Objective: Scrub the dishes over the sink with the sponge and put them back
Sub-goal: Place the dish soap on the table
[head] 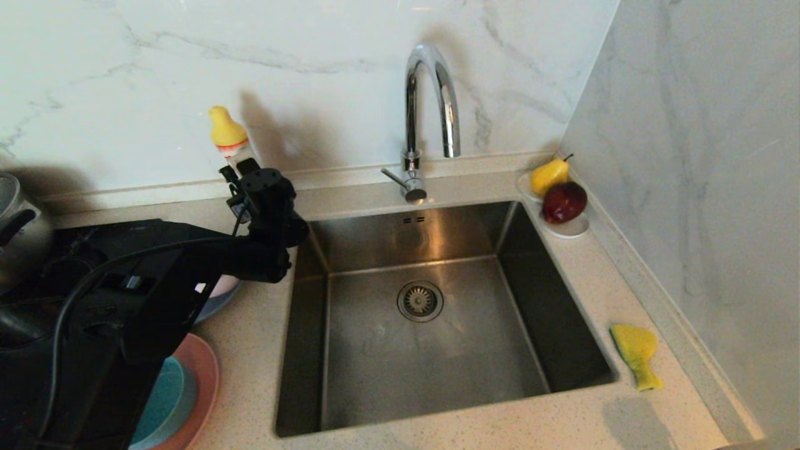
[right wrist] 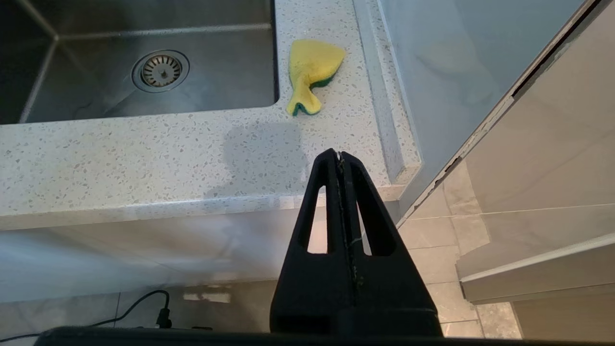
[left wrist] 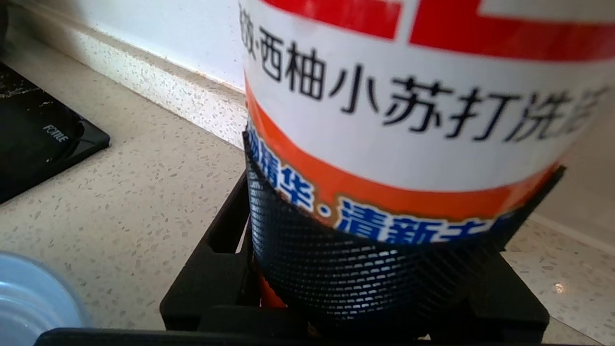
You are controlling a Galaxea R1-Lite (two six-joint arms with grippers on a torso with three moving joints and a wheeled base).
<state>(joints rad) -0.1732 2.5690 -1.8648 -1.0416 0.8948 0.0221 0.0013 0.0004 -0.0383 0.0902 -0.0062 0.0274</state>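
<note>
My left gripper [head: 242, 174] is at the back of the counter, left of the sink [head: 375, 369], shut on an upright dish soap bottle [head: 229, 134] with a yellow cap. In the left wrist view its label [left wrist: 408, 120] fills the picture between my black fingers [left wrist: 226, 250]. The dishes lie under my left arm: pink plate [head: 205, 369] with teal bowl [head: 164, 400], grey-blue plate [head: 217, 304] with pale pink bowl [head: 223, 287], all partly hidden. The yellow sponge [head: 636, 353] lies on the counter right of the sink. My right gripper [right wrist: 340, 154] hangs shut above the counter's front edge.
A chrome faucet [head: 431, 100] rises behind the sink, whose drain strainer [head: 420, 300] sits mid-basin. A white dish with a pear and a red fruit [head: 564, 203] stands at the back right corner. A steel pot [head: 19, 225] and black cooktop [head: 94, 250] are far left. A wall [head: 700, 187] closes the right side.
</note>
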